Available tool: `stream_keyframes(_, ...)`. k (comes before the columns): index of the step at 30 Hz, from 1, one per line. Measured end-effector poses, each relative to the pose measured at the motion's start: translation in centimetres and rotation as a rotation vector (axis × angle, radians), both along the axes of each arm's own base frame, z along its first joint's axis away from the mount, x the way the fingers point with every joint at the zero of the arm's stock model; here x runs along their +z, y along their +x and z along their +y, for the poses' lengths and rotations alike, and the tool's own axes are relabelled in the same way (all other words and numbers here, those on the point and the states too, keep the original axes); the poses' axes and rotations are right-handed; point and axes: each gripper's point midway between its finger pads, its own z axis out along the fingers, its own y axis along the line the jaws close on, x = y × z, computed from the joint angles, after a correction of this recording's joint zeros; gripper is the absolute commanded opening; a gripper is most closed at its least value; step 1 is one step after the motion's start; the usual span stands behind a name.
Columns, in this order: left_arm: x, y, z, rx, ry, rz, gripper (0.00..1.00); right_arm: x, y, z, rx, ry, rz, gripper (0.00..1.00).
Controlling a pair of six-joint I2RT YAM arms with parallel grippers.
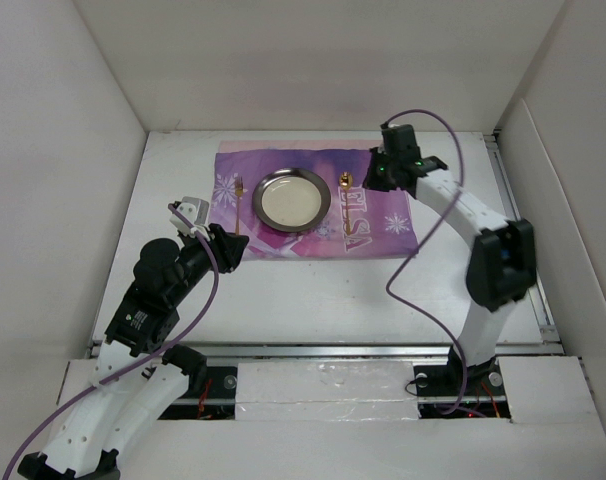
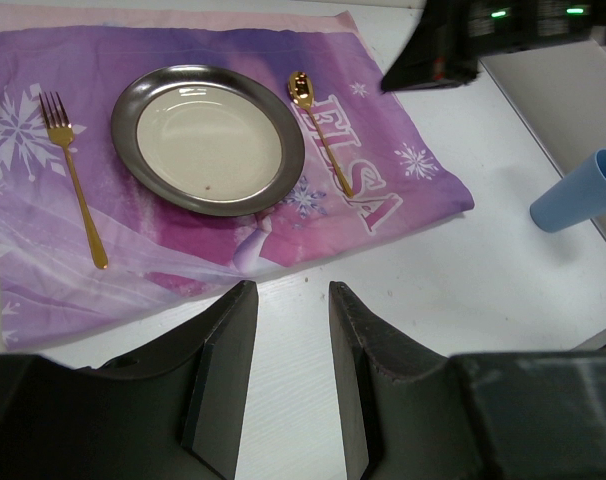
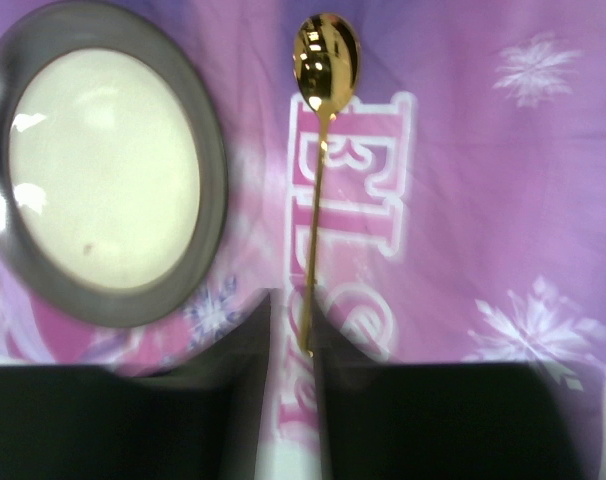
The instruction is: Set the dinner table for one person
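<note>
A purple "ELSA" mat (image 1: 383, 215) lies at the back of the white dinner table (image 1: 313, 300). On the mat sits a metal plate (image 1: 293, 199) with a gold fork (image 1: 239, 205) to its left and a gold spoon (image 1: 345, 200) to its right. My right gripper (image 3: 291, 300) hovers over the spoon's (image 3: 318, 180) handle end. Its jaws are closed, the handle tip lying beside the right finger. My left gripper (image 2: 291, 290) is open over bare table just in front of the mat (image 2: 403, 170), with nothing between its fingers.
In the left wrist view a blue cup (image 2: 578, 190) stands upright on the table, right of the mat. A metal rail (image 1: 313, 350) runs along the near edge. White walls enclose the table on three sides.
</note>
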Motion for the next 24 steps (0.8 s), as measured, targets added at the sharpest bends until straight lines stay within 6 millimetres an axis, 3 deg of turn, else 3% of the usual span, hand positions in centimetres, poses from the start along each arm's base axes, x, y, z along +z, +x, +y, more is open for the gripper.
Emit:
stream_keyframes(3, 0.1, -0.2, -0.1, -0.011, -0.002, -0.003, 0.32, 6.5, -3.8, -3.3, -0.110, 0.025, -0.167, 0.00)
stream_keyframes(5, 0.3, -0.3, -0.2, -0.017, -0.005, -0.009, 0.32, 10.2, -6.5, -6.7, -0.226, 0.035, -0.306, 0.00)
stream_keyframes(8, 0.7, -0.7, -0.3, -0.031, -0.014, -0.025, 0.32, 12.8, -11.5, -13.7, -0.450, 0.036, -0.452, 0.02)
stream_keyframes(10, 1.0, -1.0, -0.2, -0.036, -0.020, -0.039, 0.32, 12.8, -14.1, -18.8, -0.618, 0.009, -0.492, 0.19)
stream_keyframes(12, 1.2, -1.1, -0.2, -0.040, -0.024, -0.047, 0.32, 11.9, -16.1, -23.0, -0.765, -0.041, -0.497, 0.48)
stream_keyframes(15, 1.3, -1.2, -0.2, -0.044, -0.024, -0.049, 0.32, 9.8, -18.5, -27.0, -0.906, -0.099, -0.461, 0.62)
stream_keyframes(19, 1.3, -1.3, -0.4, -0.052, -0.025, -0.051, 0.32, 7.7, -18.6, -29.5, -0.986, -0.133, -0.400, 0.63)
stream_keyframes(24, 1.7, -1.6, -0.3, -0.053, -0.031, -0.064, 0.32, 1.5, -17.1, -31.2, -1.019, -0.169, -0.198, 0.60)
